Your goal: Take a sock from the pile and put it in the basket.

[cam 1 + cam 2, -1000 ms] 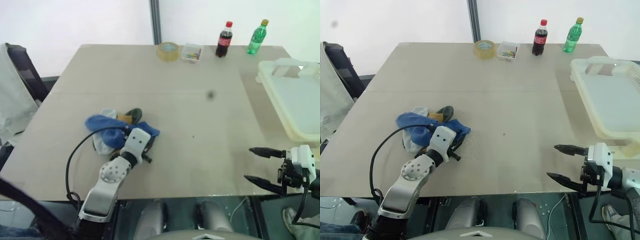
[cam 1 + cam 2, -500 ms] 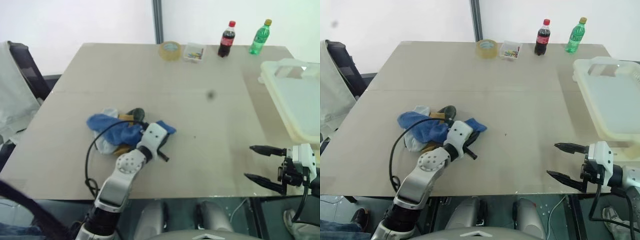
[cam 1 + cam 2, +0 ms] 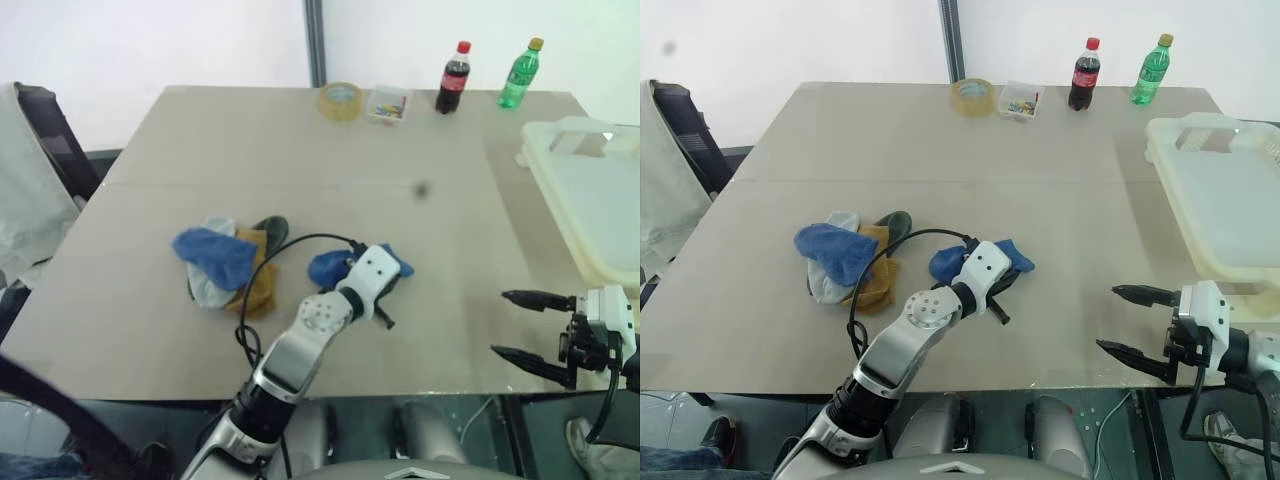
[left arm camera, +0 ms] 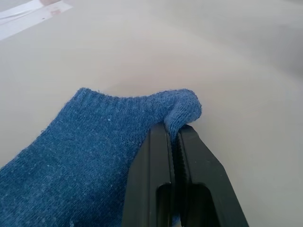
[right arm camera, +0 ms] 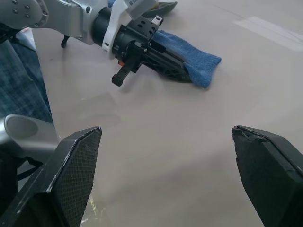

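Beige counter (image 3: pixel 420 260): your left claw (image 4: pixel 173 142) is pinched shut on just a fold of the blue sock (image 3: pixel 335 265), basket (image 3: pixel 590 215) well apart at right; thin grip could slip. Right claw (image 3: pixel 522 325) gapes empty

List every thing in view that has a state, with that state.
left gripper: shut on blue sock.
blue sock: pinched at its edge, apart from the pile.
right gripper: open, holding nothing.
pile: loose heap on the table.
basket: upright.
cola bottle: upright, capped.
green bottle: upright, capped.
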{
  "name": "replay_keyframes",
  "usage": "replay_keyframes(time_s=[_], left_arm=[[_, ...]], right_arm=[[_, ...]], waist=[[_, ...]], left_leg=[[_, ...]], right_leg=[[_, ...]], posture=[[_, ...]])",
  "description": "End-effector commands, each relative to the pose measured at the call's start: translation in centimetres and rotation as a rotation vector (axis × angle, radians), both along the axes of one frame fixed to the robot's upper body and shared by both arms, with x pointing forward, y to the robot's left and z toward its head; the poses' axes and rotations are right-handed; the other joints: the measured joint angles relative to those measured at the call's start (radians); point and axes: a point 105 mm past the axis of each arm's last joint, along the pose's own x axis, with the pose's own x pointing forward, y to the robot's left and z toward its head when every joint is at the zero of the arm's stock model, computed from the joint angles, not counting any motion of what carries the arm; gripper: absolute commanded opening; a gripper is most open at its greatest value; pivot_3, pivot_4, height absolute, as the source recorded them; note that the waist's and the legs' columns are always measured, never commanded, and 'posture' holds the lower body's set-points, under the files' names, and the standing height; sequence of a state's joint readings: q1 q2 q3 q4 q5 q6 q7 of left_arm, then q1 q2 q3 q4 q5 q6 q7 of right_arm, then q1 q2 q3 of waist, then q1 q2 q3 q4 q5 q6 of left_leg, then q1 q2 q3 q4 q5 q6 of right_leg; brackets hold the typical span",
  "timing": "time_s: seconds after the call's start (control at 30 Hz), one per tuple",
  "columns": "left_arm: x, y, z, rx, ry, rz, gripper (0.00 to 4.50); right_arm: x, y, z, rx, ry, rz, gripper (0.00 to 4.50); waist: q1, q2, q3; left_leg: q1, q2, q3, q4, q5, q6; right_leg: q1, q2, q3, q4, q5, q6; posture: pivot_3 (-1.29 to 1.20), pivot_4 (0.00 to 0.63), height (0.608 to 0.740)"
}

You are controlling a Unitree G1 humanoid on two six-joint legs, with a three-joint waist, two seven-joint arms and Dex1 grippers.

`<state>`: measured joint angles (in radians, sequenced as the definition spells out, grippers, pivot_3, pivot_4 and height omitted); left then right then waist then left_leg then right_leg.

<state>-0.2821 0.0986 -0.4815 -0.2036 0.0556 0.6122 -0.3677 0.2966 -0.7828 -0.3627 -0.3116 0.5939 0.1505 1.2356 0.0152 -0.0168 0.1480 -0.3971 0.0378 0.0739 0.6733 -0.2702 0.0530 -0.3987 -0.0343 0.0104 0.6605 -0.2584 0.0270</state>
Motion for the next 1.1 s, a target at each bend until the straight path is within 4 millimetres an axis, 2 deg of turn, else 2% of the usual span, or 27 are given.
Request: replay_keyframes(time_s=[0.03,0.07,0.1,0.13,0.17,0.27,0.43,0.53,0.6,0.77,0.93,1.03,1.1], left_arm=[[0.0,-0.8,0.6,0.032,-0.041,-0.031,1.08],[-0.1,-0.9,0.8,0.026,-0.053,-0.038,1.67],[-0.2,-0.9,1.1,0.003,-0.061,-0.036,1.96],[-0.3,-0.8,1.4,-0.025,-0.065,-0.030,2.46],[-0.2,-0.6,1.8,-0.057,-0.068,-0.024,3.05],[-0.3,0.3,3.4,-0.137,-0.090,-0.037,4.38],[0.3,3.9,6.6,-0.210,-0.185,0.003,4.38],[0.1,8.0,7.8,-0.177,-0.244,0.079,4.38],[-0.1,9.9,7.7,-0.167,-0.232,0.146,4.38],[-1.5,11.9,6.4,-0.132,-0.167,0.199,4.38],[-2.7,14.8,6.6,-0.109,-0.188,0.319,4.38],[-3.2,16.4,6.5,0.022,-0.257,0.380,4.38],[-3.6,17.4,6.3,0.045,-0.254,0.445,4.38]], right_arm=[[0.0,-0.1,1.0,-0.014,-0.033,0.004,4.50],[0.0,0.0,1.0,-0.015,-0.032,0.005,4.50],[0.0,0.0,1.0,-0.015,-0.031,0.006,4.50],[0.0,0.0,1.1,-0.016,-0.030,0.006,4.50],[0.0,0.1,1.1,-0.016,-0.029,0.008,4.50],[0.1,0.2,1.1,-0.014,-0.027,0.012,4.50],[0.2,0.4,1.2,-0.010,-0.032,0.017,4.50],[0.4,0.7,1.0,-0.004,-0.033,0.021,4.50],[0.5,0.8,0.9,0.002,-0.033,0.024,4.50],[0.9,1.0,0.6,0.009,-0.034,0.037,4.50],[1.4,1.0,0.4,0.005,-0.035,0.045,4.50],[1.5,1.2,0.2,0.005,-0.030,0.056,4.50],[1.3,1.3,0.1,0.008,-0.019,0.071,4.50]], waist=[[0.000,0.000,0.000],[0.000,0.000,0.000],[-0.001,0.000,0.000],[-0.001,0.000,0.000],[-0.001,0.000,0.000],[-0.001,0.000,0.000],[-0.001,0.000,0.000],[-0.004,0.000,0.000],[-0.004,0.000,0.000],[0.002,-0.001,0.001],[-0.002,-0.002,0.001],[-0.001,-0.001,0.001],[-0.001,-0.001,0.001]], left_leg=[[0.000,0.000,0.000,0.000,0.000,0.000],[0.000,0.000,0.000,0.000,0.000,0.000],[0.000,0.000,0.000,0.001,0.000,0.000],[0.000,0.000,0.000,0.001,0.000,0.000],[0.000,0.000,0.000,0.001,0.000,0.000],[0.000,0.001,0.000,0.000,0.000,0.000],[0.000,0.001,0.000,0.000,0.000,0.000],[0.000,0.001,0.000,0.000,0.000,0.000],[0.000,0.001,0.000,0.000,0.000,0.000],[0.000,0.001,0.000,0.000,0.000,0.000],[0.000,0.001,0.000,0.001,0.000,0.000],[0.001,0.002,0.000,0.001,0.000,0.000],[0.001,0.002,0.000,0.001,0.000,0.000]], right_leg=[[0.000,0.000,0.000,0.000,0.000,0.000],[0.000,0.000,0.000,0.000,0.000,0.000],[0.000,0.000,0.000,0.000,0.000,0.000],[0.000,0.000,0.000,0.000,0.000,0.000],[0.000,0.000,0.000,0.000,0.000,0.000],[0.000,-0.001,0.000,0.000,0.000,0.000],[-0.001,-0.003,0.000,0.000,0.000,0.000],[0.000,-0.003,0.000,0.000,0.000,0.000],[-0.001,-0.003,0.000,0.000,0.000,0.000],[0.000,-0.003,-0.001,0.000,0.000,0.000],[0.000,-0.005,-0.001,0.000,0.000,0.000],[0.000,-0.004,-0.001,0.001,0.000,-0.001],[0.000,-0.004,-0.001,0.001,-0.002,-0.004]], posture=[[0.00,0.150,0.735],[0.00,0.150,0.735],[0.00,0.150,0.735],[0.00,0.150,0.735],[0.00,0.150,0.735],[0.00,0.150,0.735],[0.00,0.150,0.735],[0.00,0.150,0.735],[0.00,0.150,0.735],[0.00,0.150,0.735],[0.00,0.150,0.735],[0.00,0.150,0.735],[0.00,0.150,0.735]])
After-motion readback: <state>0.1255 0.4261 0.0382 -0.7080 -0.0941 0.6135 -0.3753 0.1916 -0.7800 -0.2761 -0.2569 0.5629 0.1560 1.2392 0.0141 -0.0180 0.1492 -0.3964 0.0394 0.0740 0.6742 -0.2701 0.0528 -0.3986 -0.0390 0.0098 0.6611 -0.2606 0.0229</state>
